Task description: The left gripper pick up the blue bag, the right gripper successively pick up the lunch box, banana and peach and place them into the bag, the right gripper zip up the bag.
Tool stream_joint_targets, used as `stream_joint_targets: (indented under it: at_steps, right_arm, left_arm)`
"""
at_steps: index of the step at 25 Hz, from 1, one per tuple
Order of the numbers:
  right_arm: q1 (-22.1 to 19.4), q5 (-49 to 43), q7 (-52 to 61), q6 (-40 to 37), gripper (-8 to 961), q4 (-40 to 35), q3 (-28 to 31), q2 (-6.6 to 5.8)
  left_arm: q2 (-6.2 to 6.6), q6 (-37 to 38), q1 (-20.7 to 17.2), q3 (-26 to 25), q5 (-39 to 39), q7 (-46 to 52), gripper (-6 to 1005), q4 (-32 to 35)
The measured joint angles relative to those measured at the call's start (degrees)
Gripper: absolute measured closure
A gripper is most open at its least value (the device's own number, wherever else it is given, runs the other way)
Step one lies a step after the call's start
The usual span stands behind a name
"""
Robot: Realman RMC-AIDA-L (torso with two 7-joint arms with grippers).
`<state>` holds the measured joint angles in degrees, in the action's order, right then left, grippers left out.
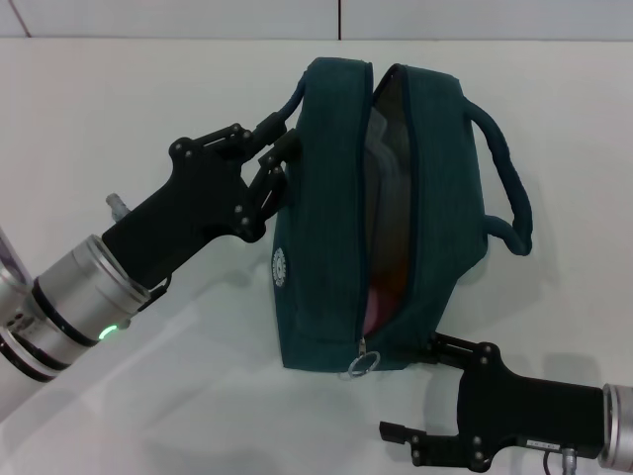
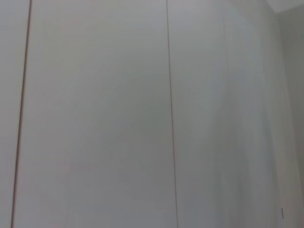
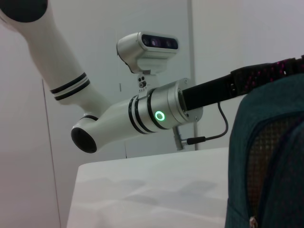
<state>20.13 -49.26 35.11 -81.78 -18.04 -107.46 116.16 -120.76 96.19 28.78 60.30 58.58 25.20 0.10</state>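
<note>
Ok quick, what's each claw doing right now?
Left claw: closed on the blue bag's handle.
Right claw: open, holding nothing, at the bag's near end by the zipper pull.

No legible text; only an unreadable round white emblem (image 1: 280,266) on the bag (image 1: 326,198).

I see my left gripper (image 1: 269,163) as matte black linkage fingers with small screws, on a blocky black housing. Behind it sits a silver wrist cuff with black bands and a lit green ring — a thin black cable plugs in there. My right gripper (image 1: 427,391) is the same black, with a silver cuff behind it.
</note>
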Motion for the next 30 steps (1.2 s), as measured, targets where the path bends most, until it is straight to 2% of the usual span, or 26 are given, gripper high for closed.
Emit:
stream_joint_targets:
  at_steps: [5, 11, 15, 30]
  right_arm:
    - [0.3, 1.12, 0.5, 1.25, 173, -0.21, -1.99, 0.03]
    - [2.02, 8.44, 2.5, 7.33, 173, -2.17, -10.86, 0.03]
    - [2.41, 9.56, 2.28, 9.71, 174, -4.04, -13.88, 0.03]
    - [2.75, 12.2, 1.94, 10.92, 173, -6.41, -15.13, 0.03]
  left_arm:
    - [0.0, -0.01, 0.3, -0.01, -0.06, -0.63, 777, -0.24]
    - [0.0, -0.04, 0.01, -0.01, -0.06, -1.0, 775, -0.3]
    - [0.0, -0.04, -0.04, -0.01, -0.06, -1.01, 773, -0.29]
    - [0.0, -0.19, -0.01, -0.01, -0.14, -1.23, 769, 0.01]
